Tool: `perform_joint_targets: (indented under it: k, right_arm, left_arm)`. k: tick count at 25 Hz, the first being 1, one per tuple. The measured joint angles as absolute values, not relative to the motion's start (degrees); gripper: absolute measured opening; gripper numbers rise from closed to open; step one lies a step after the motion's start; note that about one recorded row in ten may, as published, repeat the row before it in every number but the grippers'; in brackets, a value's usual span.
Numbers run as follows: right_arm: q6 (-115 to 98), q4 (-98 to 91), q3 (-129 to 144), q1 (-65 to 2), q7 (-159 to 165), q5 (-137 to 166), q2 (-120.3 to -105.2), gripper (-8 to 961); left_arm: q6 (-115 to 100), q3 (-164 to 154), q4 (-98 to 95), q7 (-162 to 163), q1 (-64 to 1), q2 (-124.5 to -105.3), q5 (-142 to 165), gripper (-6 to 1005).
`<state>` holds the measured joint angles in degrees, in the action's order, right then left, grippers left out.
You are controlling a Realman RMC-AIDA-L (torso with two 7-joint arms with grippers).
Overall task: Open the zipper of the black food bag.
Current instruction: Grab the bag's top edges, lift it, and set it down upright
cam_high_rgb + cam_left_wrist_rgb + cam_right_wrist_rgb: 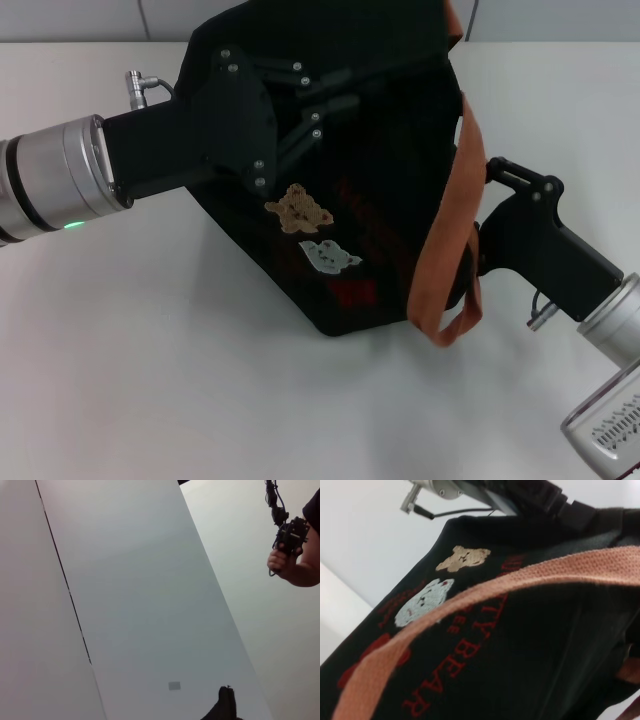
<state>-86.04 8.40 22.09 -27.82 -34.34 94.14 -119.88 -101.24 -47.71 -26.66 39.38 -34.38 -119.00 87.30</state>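
Head view: the left gripper (330,95) is covering the bag (380,230) top, hiding the zipper; its grip is unclear. The right gripper (497,170) is touching the strap (455,230), fingers hidden. Right wrist view: strap crossing the bear patches (445,577).

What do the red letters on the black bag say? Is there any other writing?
"BEAR": red stitched letters on the black food bag, seen in the right wrist view.
Letters ending in "TY" above it: the middle is hidden by the orange-brown strap.
Other red stitching by the bear patches: too blurred to read.
Nothing else readable.
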Motion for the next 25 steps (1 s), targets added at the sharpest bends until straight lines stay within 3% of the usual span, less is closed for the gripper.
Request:
perform_joint_targets:
  k: [25]
  right_arm:
    - [-83.8, 7.9, 21.0, -26.4, -34.2, 94.0, -119.62, 379]
  left_arm:
    - [-100.9, -47.2, -26.5, 39.2, -34.4, -118.83, 87.1, 94]
